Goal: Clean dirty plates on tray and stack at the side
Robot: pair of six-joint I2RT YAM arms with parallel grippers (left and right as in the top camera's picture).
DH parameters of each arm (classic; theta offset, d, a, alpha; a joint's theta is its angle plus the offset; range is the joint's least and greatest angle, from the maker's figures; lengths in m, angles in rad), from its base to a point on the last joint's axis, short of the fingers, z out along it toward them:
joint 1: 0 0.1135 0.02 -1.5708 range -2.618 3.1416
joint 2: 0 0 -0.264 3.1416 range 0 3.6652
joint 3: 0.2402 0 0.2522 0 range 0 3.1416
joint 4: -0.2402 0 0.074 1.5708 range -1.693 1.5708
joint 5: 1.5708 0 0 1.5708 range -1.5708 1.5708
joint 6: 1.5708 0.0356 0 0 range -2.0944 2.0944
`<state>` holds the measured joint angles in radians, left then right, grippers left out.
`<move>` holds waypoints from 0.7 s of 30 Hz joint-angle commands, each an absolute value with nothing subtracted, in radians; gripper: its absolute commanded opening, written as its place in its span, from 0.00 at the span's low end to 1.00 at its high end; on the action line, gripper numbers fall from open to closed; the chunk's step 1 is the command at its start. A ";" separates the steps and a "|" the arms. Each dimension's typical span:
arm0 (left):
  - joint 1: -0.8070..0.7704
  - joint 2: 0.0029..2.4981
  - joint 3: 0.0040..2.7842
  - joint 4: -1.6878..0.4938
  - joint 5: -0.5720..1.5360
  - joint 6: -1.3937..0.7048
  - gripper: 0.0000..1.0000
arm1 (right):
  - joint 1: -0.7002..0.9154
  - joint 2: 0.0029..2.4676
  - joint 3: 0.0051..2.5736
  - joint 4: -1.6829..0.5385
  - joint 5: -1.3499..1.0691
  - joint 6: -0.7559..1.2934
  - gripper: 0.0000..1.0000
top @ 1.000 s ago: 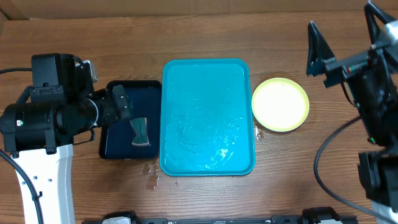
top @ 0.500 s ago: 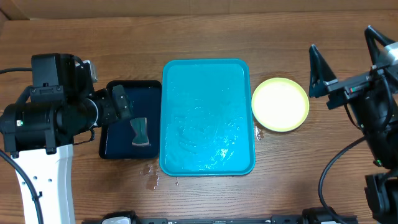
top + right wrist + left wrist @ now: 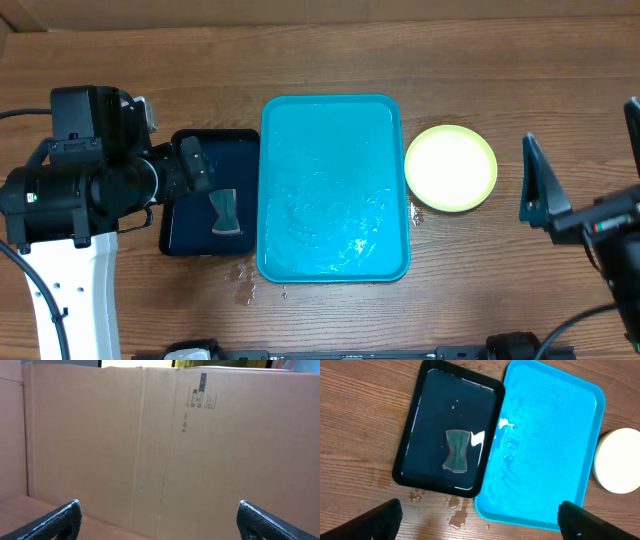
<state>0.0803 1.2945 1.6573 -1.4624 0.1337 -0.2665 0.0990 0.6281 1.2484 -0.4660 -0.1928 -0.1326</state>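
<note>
The turquoise tray [image 3: 335, 115] lies mid-table, wet, with no plate on it; it also shows in the left wrist view [image 3: 570, 405]. The plates [image 3: 451, 167] sit as one stack on the table just right of the tray, a pale yellow-green plate with a white centre on top; the stack's edge shows in the left wrist view [image 3: 620, 467]. My left gripper [image 3: 190, 165] is open and empty over the left side of the black tray, its fingers wide apart [image 3: 480, 517]. My right gripper [image 3: 582, 150] is open and empty, right of the stack, facing a cardboard wall [image 3: 160, 515].
A smaller black tray [image 3: 180, 225] with water and a grey-green sponge [image 3: 226, 212] lies left of the turquoise tray. Water drops [image 3: 242, 282] lie on the wood by the trays' front edges. A cardboard wall [image 3: 150, 435] stands at the back.
My right arm has moved toward the table's front, still right of the plate stack, staying open. The left arm, trays and plates have not moved.
</note>
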 commanded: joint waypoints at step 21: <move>0.078 1.296 1.660 -1.461 0.130 -0.277 1.00 | 0.103 0.084 0.523 -0.044 -0.214 -0.139 1.00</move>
<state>0.0803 1.2945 1.6573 -1.4624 0.1333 -0.2665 0.0990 0.1413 0.6022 -0.1211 -0.2100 -0.1352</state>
